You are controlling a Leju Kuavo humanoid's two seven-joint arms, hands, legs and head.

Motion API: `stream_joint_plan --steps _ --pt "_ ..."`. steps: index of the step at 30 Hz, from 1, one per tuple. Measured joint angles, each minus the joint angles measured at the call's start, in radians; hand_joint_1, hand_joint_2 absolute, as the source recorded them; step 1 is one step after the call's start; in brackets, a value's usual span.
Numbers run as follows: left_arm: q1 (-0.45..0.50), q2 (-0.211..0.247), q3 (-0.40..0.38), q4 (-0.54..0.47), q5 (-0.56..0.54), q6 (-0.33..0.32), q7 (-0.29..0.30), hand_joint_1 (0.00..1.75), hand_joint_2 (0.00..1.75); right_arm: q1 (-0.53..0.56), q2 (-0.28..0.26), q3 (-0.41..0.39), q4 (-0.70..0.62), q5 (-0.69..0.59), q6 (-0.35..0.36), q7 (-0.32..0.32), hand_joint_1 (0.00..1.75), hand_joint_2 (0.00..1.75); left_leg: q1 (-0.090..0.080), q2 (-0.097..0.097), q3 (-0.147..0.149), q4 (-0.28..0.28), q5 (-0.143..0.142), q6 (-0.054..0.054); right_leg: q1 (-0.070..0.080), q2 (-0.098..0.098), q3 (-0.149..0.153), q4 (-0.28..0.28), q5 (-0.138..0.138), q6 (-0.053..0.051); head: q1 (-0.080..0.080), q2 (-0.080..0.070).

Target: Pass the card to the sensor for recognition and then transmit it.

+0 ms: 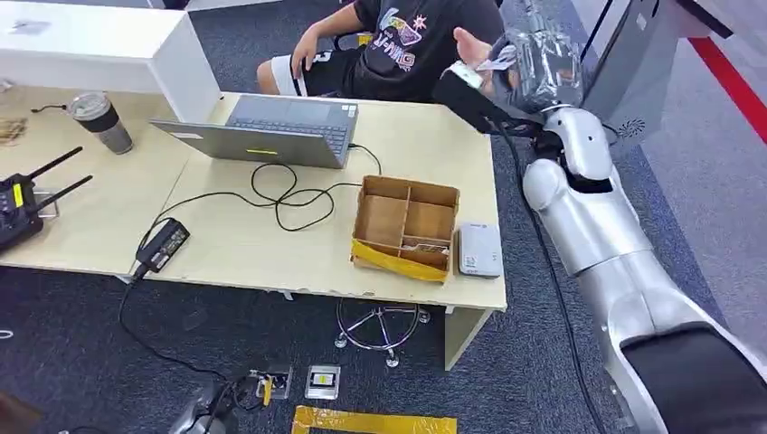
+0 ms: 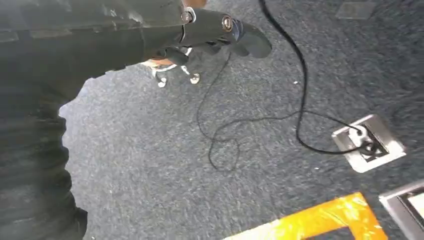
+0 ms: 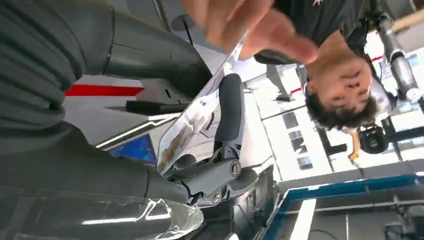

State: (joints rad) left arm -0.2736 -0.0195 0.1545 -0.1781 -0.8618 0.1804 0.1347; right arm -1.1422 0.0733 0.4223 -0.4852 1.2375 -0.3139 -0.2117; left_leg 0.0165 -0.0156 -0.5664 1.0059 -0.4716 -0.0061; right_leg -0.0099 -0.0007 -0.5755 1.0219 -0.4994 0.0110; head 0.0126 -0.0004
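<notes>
My right hand (image 1: 534,68) is raised past the table's far right corner, wrapped in clear plastic. It pinches a glossy printed card (image 3: 200,115) between the thick thumb (image 3: 145,50) and a dark finger (image 3: 231,107). A seated person's hand (image 3: 240,25) reaches in and touches the card's far end; that hand (image 1: 470,45) is right next to mine in the head view. The white card sensor (image 1: 478,249) lies on the table beside a cardboard divider box (image 1: 407,226). My left hand (image 2: 220,30) hangs over the carpet, fingers loosely extended, holding nothing.
An open laptop (image 1: 271,127) with its cable and power adapter (image 1: 163,244) lies mid-table. A lidded cup (image 1: 101,122) and a black radio (image 1: 18,208) are at the left. A floor socket box (image 2: 367,142), loose cables and yellow tape (image 2: 320,220) lie on the carpet.
</notes>
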Motion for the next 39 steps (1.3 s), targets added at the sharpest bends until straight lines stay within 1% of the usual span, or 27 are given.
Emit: stream_joint_plan --steps 3,6,8,13,19,24,25,27,30,33,36,39 --pt "0.0 -0.005 0.0 0.0 0.004 0.0 -0.001 0.0 1.75 -0.011 0.013 0.019 0.021 0.03 0.017 0.015 1.75 1.75 0.0 0.0 0.0 0.0 0.0 0.0 0.0 0.0 0.0 0.0 0.0 0.0 -0.001 0.0" --pt "0.0 -0.008 0.0 0.0 0.01 0.0 -0.009 0.0 1.75 -0.02 0.014 0.054 0.044 0.11 0.085 0.049 1.75 1.75 0.0 0.0 0.0 0.0 0.0 0.0 0.0 0.0 0.0 0.0 0.0 0.0 0.0 0.0" --pt "-0.001 -0.009 0.0 0.0 0.01 -0.001 -0.01 0.0 1.75 -0.02 0.014 0.079 0.057 0.144 0.106 0.057 1.75 1.75 0.0 0.0 0.0 0.0 0.0 0.0 -0.001 0.001 -0.001 0.0 0.0 0.0 0.0 0.0" --pt "-0.001 -0.014 0.0 0.0 0.009 -0.002 -0.014 0.0 1.75 -0.02 0.012 0.132 0.085 0.208 0.126 0.081 1.75 1.75 0.0 0.0 0.0 0.0 0.0 0.0 0.0 0.001 -0.001 0.0 0.0 0.0 0.0 0.0" --pt "-0.001 -0.021 0.0 0.0 -0.003 -0.006 -0.014 0.0 1.75 -0.02 -0.01 0.171 0.108 0.216 0.133 0.101 1.75 1.75 0.0 0.0 0.0 0.0 0.0 0.0 0.0 0.001 -0.001 0.0 0.0 0.0 0.0 0.0" --pt "-0.001 -0.022 0.0 0.0 -0.005 -0.008 -0.014 0.0 1.75 -0.018 -0.03 0.188 0.122 0.215 0.136 0.108 1.75 1.75 0.0 0.0 0.0 0.0 0.0 0.0 0.0 0.001 -0.001 0.0 0.0 0.0 0.0 0.0" --pt "-0.001 -0.022 0.0 0.0 -0.005 -0.008 -0.014 0.0 1.75 -0.018 -0.032 0.19 0.125 0.214 0.136 0.109 0.0 1.75 0.0 0.0 0.0 0.0 0.0 0.0 0.0 0.001 -0.001 0.0 0.0 0.0 0.0 0.0" --pt "-0.001 -0.022 0.0 0.0 -0.005 -0.008 -0.014 0.0 1.75 -0.018 -0.037 0.194 0.13 0.211 0.133 0.116 0.0 1.75 0.0 0.0 0.0 0.0 0.0 0.0 0.0 0.001 -0.001 0.0 0.0 0.0 0.0 0.0" --pt "-0.001 -0.022 0.0 0.0 -0.008 -0.007 -0.013 0.0 1.75 -0.016 -0.043 0.201 0.136 0.198 0.109 0.136 0.0 1.75 0.0 0.0 0.0 0.0 0.0 0.0 0.0 0.001 -0.001 0.0 0.0 0.0 0.0 0.0" --pt "0.0 -0.022 0.0 0.0 -0.011 -0.007 -0.01 0.0 1.75 -0.013 -0.051 0.203 0.137 0.177 0.059 0.139 0.0 1.75 0.0 0.001 0.0 0.0 0.0 0.0 0.0 0.001 -0.001 0.0 0.0 0.0 -0.001 0.0" --pt "0.0 -0.022 0.0 0.0 -0.012 -0.006 -0.01 0.0 1.75 -0.013 -0.056 0.203 0.137 0.161 0.035 0.139 0.0 1.75 0.0 0.001 0.0 0.0 0.0 0.0 0.0 0.002 -0.001 0.0 0.0 0.0 -0.001 0.0" --pt "0.001 -0.022 0.0 0.0 -0.015 -0.005 -0.007 0.0 1.75 -0.013 -0.06 0.199 0.137 0.124 -0.037 0.127 0.0 1.75 0.0 0.001 0.0 0.0 0.0 0.0 0.0 0.001 -0.001 0.0 0.0 0.0 -0.001 0.0"
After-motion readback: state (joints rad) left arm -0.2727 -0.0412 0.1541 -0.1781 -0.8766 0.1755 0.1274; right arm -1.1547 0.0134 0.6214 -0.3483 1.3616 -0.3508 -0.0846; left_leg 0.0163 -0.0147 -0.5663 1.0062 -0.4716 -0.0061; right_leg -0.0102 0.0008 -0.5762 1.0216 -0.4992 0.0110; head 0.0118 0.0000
